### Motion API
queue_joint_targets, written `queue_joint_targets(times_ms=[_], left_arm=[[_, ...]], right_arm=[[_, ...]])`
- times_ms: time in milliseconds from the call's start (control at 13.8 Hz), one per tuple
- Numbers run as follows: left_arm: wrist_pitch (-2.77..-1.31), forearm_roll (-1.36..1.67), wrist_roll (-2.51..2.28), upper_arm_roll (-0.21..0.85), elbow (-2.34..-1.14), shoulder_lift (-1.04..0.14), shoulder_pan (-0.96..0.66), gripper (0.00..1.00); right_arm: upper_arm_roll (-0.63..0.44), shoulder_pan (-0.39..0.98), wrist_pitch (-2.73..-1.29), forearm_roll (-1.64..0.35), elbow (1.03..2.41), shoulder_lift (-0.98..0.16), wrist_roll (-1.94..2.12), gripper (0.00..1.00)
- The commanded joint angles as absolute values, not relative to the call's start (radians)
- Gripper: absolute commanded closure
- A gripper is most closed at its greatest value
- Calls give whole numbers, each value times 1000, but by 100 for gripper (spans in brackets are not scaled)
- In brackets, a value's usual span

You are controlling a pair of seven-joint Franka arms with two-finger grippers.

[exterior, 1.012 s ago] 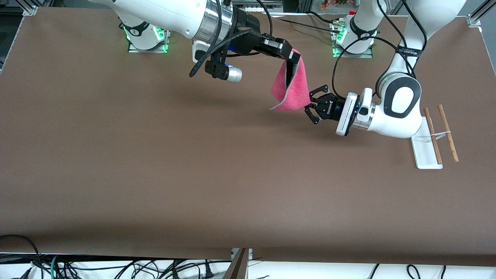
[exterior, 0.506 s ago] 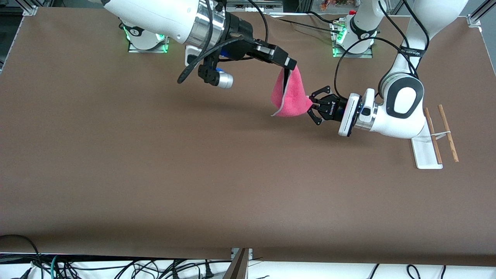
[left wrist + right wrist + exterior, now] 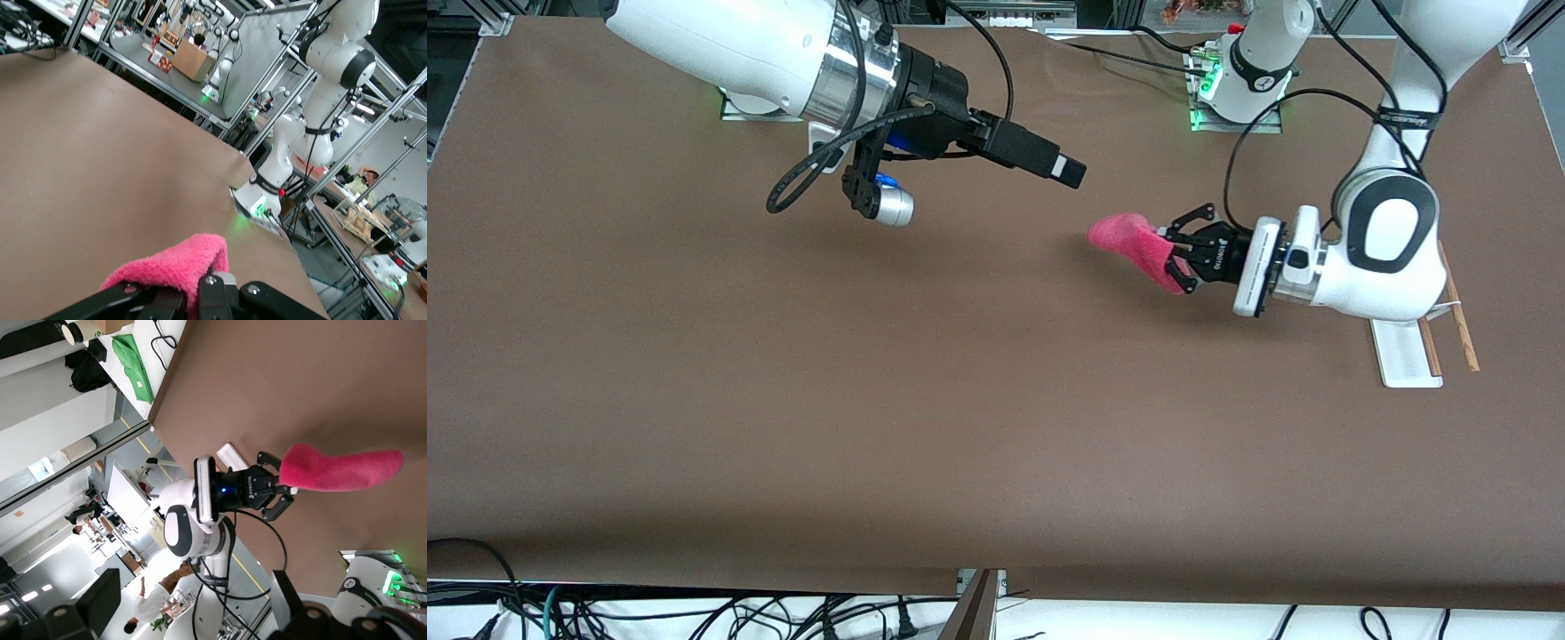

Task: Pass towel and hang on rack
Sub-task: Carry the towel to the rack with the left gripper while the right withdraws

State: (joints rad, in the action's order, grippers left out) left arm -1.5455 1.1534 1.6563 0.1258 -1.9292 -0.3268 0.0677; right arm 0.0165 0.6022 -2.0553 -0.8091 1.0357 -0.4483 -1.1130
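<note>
The towel (image 3: 1136,245) shows its pink face and hangs as a folded lump from my left gripper (image 3: 1176,259), which is shut on one end of it over the table, toward the left arm's end. In the left wrist view the towel (image 3: 175,263) bulges just over the left gripper (image 3: 200,297). My right gripper (image 3: 1069,172) is open and holds nothing; it hangs over the table apart from the towel. From the right wrist view, the towel (image 3: 341,471) sticks out of the left gripper (image 3: 283,491). The rack (image 3: 1403,359) stands beside the left arm, partly hidden by it.
The rack's two brown rods (image 3: 1463,342) stick out past its white base, nearer the front camera than the left arm's elbow. The arm bases (image 3: 1234,98) stand along the table's edge farthest from the front camera. Cables lie below the table's near edge (image 3: 694,613).
My right gripper opened, let go of the towel and drew back toward its base. The left gripper, still shut on the towel, carried it toward the rack; the towel now droops from it alone.
</note>
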Motion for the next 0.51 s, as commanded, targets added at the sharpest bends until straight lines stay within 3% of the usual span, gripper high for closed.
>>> queue_joint_targets(times_ms=[0, 145, 434], left_arm=[[-1455, 983, 1564, 130, -1855, -311, 141, 100], [-1379, 800, 1475, 130, -1749, -319, 190, 100], [-1263, 486, 1465, 130, -1623, -357, 296, 100]], right_arm=[[18, 548, -1987, -812, 1129, -373, -976, 0], [18, 485, -1898, -798, 1196, -315, -829, 0], [18, 359, -1686, -587, 1320, -201, -530, 0]])
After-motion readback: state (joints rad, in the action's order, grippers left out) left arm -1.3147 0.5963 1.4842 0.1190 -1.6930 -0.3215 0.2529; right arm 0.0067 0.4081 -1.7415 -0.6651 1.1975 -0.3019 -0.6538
